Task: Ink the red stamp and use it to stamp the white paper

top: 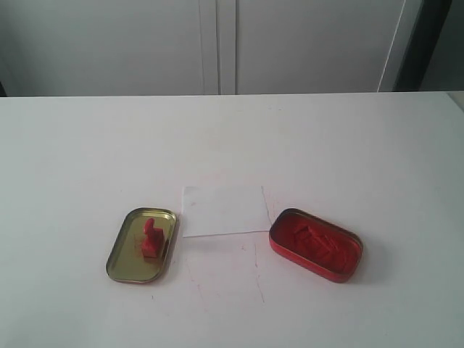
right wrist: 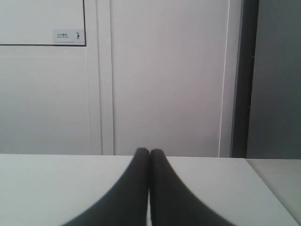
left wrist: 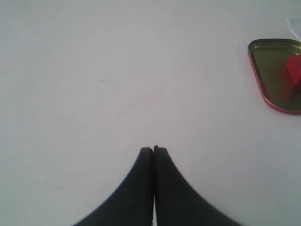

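Exterior angled down, left wrist shares gold lid [top: 127, 258]

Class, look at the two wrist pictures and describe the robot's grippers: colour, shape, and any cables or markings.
The left gripper is matte black, its two fingers broad at the base and curving in to narrow, blunt tips. The right gripper looks the same, with rounder tips. No cables, labels or markings show on either, and the arms themselves are out of view.

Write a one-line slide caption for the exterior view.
Red stamp standing in a gold tin lid, white paper at centre, open red ink tin to its right, on a white table.
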Controlling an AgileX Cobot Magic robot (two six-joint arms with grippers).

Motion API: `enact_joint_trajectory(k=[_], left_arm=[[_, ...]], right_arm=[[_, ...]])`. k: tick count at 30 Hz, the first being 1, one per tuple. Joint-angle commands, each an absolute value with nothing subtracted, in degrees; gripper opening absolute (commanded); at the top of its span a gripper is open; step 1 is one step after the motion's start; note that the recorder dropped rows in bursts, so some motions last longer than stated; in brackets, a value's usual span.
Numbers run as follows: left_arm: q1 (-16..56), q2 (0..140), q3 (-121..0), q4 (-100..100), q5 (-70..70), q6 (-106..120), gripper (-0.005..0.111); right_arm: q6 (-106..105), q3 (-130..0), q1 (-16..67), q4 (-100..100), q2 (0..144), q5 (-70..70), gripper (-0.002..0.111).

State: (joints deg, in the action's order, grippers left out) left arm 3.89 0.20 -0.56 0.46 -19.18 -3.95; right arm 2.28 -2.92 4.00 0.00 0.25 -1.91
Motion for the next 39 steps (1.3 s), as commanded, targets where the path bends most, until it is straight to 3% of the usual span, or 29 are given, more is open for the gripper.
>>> enact_joint_trajectory(k=[1, 7, 26, 39], left_arm=[[3.9, 0.0, 0.0, 0.5, -20.1, -4.1, 0.0], [3.9, 0.0, 0.0, 0.5, -20.1, -4.1, 0.0], [3.9, 0.0, 0.0, 0.5, -20.1, -4.1, 0.0], [3.9, 0.0, 0.0, 0.5, -20.1, -4.1, 0.0]], right_arm=[[2.4, -5.4, 4.3, 0.0, 0.0, 0.0, 0.0], [3.3, -14.1, 4.3, 0.0, 0.2, 8.4, 0.0], [5.6, -40.6, 4.3, 0.3, 25.4, 24.1, 0.0], [6.7, -52.1, 4.3, 0.3, 42.9, 34.3, 0.0]])
